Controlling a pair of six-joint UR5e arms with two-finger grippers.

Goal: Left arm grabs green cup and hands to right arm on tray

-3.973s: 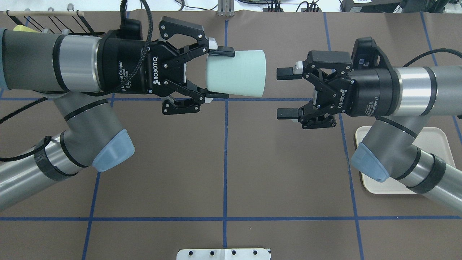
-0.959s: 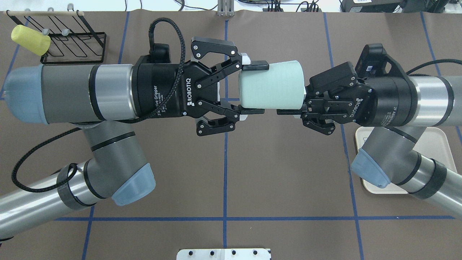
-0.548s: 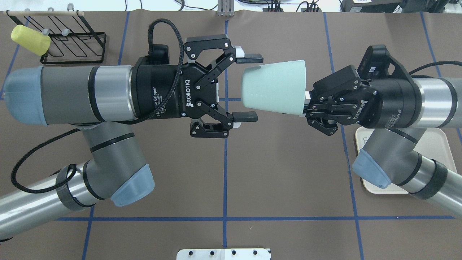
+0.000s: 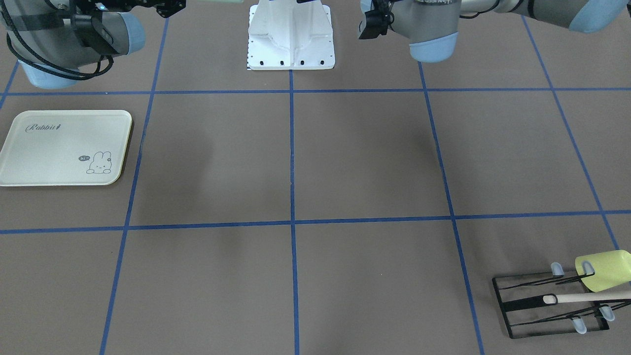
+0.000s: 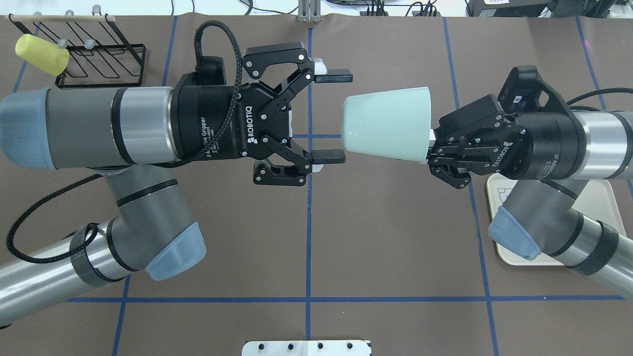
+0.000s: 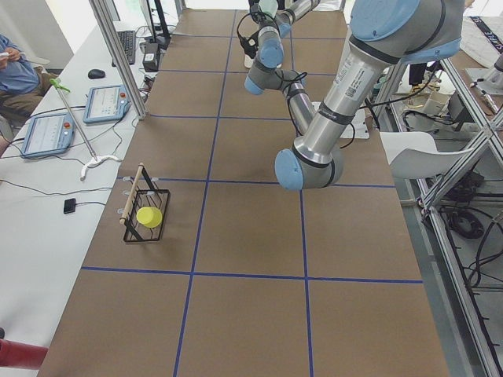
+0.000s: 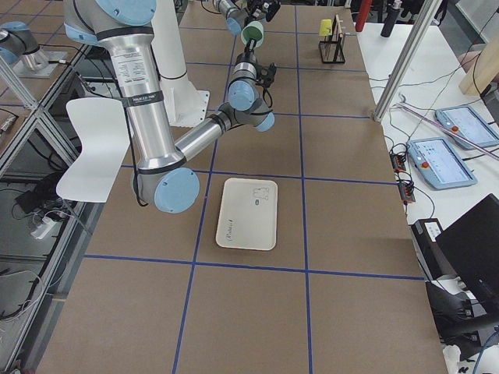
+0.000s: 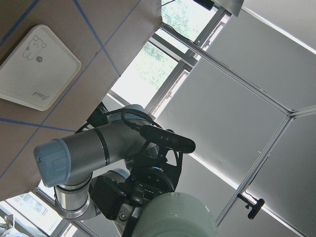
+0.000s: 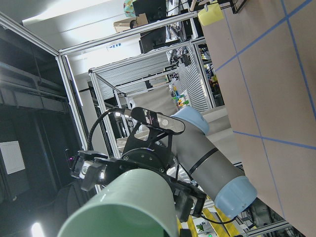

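Observation:
The pale mint-green cup [image 5: 385, 123] lies on its side in the air above the table's middle, base toward my left gripper. My right gripper [image 5: 427, 146] is shut on the cup's rim at its wide end. My left gripper [image 5: 335, 116] is open and empty, its fingertips just left of the cup's base and apart from it. The cup also fills the bottom of the left wrist view [image 8: 173, 217] and of the right wrist view [image 9: 128, 207]. The cream Rabbit tray [image 5: 606, 198] lies flat on the table under my right arm, bare in the front-facing view [image 4: 64, 148].
A black wire rack [image 5: 99, 64] stands at the far left corner with a yellow-green cup [image 5: 42, 54] on it; both show in the front-facing view, the rack [image 4: 547, 305] and the cup [image 4: 604, 270]. The white mount plate [image 5: 306, 347] is at the near edge.
Over the last second my left gripper opened, let go of the green cup and drew back left. My right gripper, shut on the cup, carried it a little to the right.

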